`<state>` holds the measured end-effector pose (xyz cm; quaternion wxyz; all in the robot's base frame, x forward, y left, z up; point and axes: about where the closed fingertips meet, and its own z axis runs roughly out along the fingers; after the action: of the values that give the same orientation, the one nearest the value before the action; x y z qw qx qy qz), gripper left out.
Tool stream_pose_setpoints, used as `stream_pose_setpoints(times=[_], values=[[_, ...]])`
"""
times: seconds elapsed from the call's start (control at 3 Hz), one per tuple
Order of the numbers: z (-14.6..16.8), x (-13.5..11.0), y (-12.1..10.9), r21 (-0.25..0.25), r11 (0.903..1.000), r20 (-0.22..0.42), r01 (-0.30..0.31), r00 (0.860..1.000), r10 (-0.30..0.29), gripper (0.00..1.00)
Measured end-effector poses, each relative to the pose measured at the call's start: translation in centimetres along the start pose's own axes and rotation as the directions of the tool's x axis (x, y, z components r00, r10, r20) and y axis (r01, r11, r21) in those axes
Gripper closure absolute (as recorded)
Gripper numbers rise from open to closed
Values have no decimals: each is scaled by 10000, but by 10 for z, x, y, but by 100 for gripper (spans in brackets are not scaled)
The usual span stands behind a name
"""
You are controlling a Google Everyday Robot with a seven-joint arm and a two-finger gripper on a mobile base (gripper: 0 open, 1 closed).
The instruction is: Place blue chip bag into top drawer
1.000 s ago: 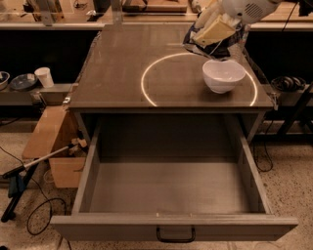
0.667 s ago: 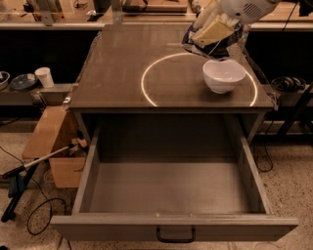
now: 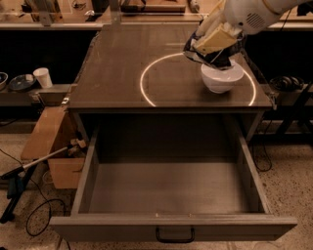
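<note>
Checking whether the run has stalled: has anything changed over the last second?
The claw and the bag have shifted slightly. The claw stays at the blue chip bag, just behind the white bowl at the front right of the tabletop. The top drawer stays pulled open.

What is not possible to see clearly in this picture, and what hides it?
Dark navy-blue foil chip bag: camera view, mostly covered by the gripper, which sits over the back rim of the white bowl.
Bowl's inside: hidden by gripper and bag.
Robot arm: cut off by the top right edge.
Grey-brown wooden top drawer: floor nearest its front panel hidden by that panel.
</note>
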<state>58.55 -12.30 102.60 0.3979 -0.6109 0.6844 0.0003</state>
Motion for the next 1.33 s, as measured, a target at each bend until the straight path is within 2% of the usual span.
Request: stream_pose_setpoints(times=[0.33,0.67,1.33], values=[[-6,8,22,24,9982,-24,-601,9982,601,100],[-7,19,56,15,9878,-48,-1559,9878,1559,100],[3,34,95,-158,9678,-183,-2514,9678,2511,100]])
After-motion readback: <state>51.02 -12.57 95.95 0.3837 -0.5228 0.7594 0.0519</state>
